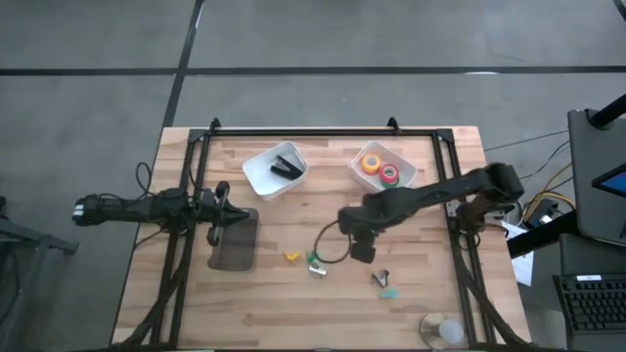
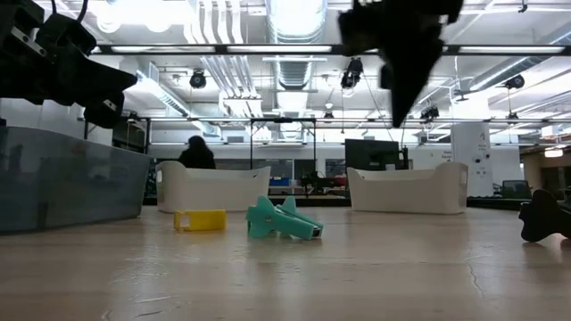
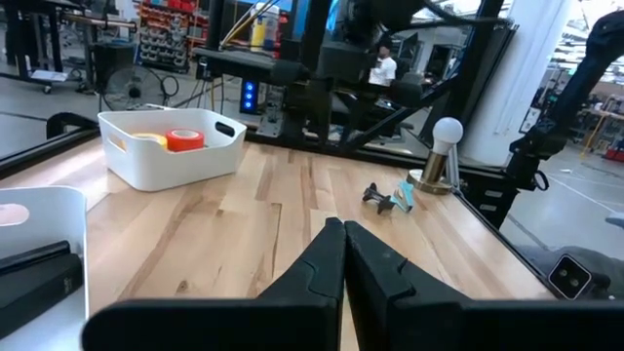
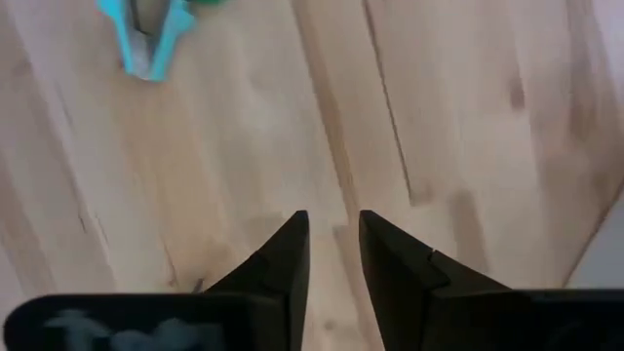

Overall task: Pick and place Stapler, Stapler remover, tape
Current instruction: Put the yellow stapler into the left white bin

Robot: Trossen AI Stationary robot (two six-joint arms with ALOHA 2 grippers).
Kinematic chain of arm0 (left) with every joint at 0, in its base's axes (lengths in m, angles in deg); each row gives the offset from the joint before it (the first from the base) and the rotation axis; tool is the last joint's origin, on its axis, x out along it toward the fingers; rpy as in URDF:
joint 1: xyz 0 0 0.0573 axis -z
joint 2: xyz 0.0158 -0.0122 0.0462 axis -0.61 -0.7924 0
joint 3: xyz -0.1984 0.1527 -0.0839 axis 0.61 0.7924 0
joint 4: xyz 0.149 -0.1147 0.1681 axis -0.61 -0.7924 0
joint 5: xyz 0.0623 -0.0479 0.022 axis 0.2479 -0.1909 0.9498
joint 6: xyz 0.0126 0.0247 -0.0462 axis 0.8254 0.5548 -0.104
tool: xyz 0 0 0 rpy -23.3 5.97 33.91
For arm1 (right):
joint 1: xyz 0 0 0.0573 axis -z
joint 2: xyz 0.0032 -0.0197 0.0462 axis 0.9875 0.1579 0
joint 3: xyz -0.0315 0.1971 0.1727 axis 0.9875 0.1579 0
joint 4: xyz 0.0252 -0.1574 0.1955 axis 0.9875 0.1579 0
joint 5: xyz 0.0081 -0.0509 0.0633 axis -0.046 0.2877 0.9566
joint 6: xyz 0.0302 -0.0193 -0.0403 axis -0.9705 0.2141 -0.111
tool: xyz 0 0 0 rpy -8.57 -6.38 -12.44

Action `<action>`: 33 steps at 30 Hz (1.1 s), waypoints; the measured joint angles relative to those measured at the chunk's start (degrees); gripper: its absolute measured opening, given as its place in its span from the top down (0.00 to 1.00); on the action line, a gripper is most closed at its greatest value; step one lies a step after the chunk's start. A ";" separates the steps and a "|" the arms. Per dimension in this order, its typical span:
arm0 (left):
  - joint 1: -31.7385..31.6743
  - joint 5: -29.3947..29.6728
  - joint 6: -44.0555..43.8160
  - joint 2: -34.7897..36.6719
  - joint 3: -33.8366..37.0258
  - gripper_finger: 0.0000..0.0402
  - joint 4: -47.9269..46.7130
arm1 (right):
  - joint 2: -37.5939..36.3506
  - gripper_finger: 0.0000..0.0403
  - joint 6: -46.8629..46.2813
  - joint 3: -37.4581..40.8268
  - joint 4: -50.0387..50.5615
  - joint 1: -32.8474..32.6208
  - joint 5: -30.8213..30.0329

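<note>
The right gripper (image 4: 334,244) hangs over the bare desk (image 4: 439,117), fingers a little apart and holding nothing. A blue staple remover (image 4: 148,39) lies well ahead of them. The left gripper's (image 3: 343,255) fingers are pressed together.

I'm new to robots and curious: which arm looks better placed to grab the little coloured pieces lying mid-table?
Probably the right. The right gripper hangs over mid-table near the green staple remover; the left gripper waits at the left edge, fingers together.

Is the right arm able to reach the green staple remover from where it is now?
Probably yes. The right gripper hangs open just beside the green staple remover, and nothing lies between them on the table.
</note>
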 joint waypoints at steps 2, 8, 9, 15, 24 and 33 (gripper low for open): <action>0.00 0.00 0.00 0.00 0.00 0.97 0.00 | -2.24 0.80 -6.22 2.62 0.04 -1.61 0.32; 0.00 0.00 0.00 0.00 0.00 0.97 0.00 | -6.45 0.80 -22.96 9.38 -0.05 -5.99 5.86; 0.01 0.00 0.00 0.00 0.00 0.97 0.00 | -6.81 0.80 -25.24 10.47 -0.02 -6.88 6.06; 0.00 0.00 0.00 0.00 0.00 0.97 0.00 | -6.82 0.68 -32.74 15.02 -0.68 -10.48 7.38; 0.01 0.00 0.01 0.00 0.00 0.97 0.00 | -6.80 0.57 -37.84 21.11 -12.62 -12.04 13.56; 0.01 0.00 0.00 0.00 0.00 0.97 0.00 | -6.77 0.60 -39.83 24.12 -14.93 -12.67 14.25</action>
